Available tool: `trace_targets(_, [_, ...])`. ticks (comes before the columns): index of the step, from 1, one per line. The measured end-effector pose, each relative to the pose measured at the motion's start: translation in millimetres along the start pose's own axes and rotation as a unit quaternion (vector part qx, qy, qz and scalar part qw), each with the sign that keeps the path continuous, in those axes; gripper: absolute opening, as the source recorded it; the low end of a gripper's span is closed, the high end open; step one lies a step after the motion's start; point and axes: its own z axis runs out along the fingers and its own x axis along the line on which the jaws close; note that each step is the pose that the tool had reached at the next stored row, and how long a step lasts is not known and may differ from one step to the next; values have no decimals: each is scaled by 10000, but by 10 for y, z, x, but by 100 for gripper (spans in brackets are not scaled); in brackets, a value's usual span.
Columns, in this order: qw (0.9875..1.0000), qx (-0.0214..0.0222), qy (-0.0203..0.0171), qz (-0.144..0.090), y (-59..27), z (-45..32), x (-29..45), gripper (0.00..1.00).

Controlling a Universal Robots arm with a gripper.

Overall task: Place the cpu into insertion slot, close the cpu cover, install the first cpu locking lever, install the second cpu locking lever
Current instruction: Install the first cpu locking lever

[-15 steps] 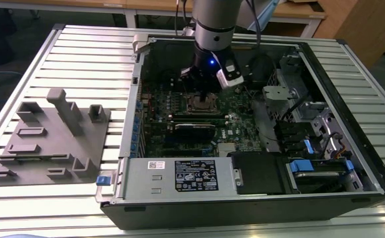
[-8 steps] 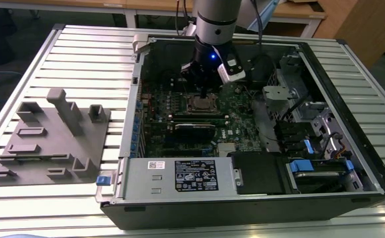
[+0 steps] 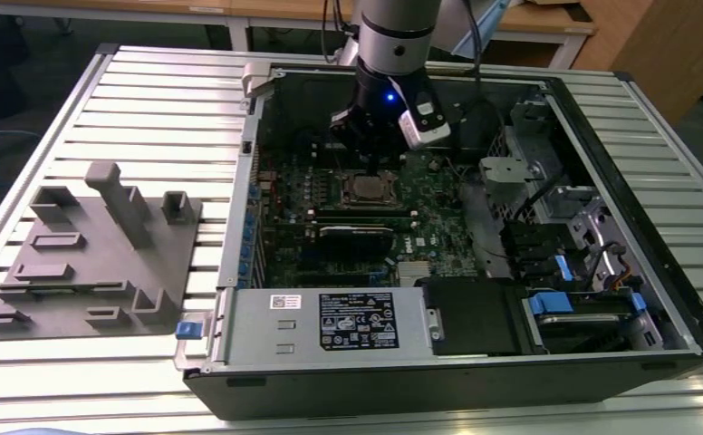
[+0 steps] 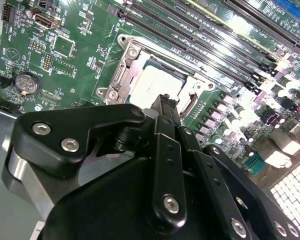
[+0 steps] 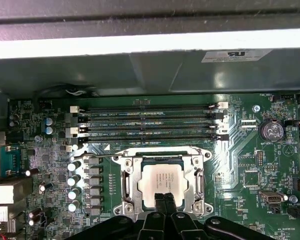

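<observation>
Cpu (image 5: 162, 180) under closed cpu cover (image 5: 128, 185), whole in first wrist view | fingers (image 5: 160, 204) clenched, apparently empty

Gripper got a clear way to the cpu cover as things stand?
Likely yes. The gripper is right at the edge of the cpu cover, which lies flat around the cpu. Nothing stands between them; the memory slots lie beyond the cover's far side.

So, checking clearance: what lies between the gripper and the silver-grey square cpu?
Nothing: in the first wrist view the gripper overlaps the edge of the cpu, within the square metal cpu cover.
</observation>
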Motion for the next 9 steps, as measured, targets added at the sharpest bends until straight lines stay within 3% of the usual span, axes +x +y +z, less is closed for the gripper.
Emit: trace_targets(9, [10000,0,1,0,0,-1,0,11])
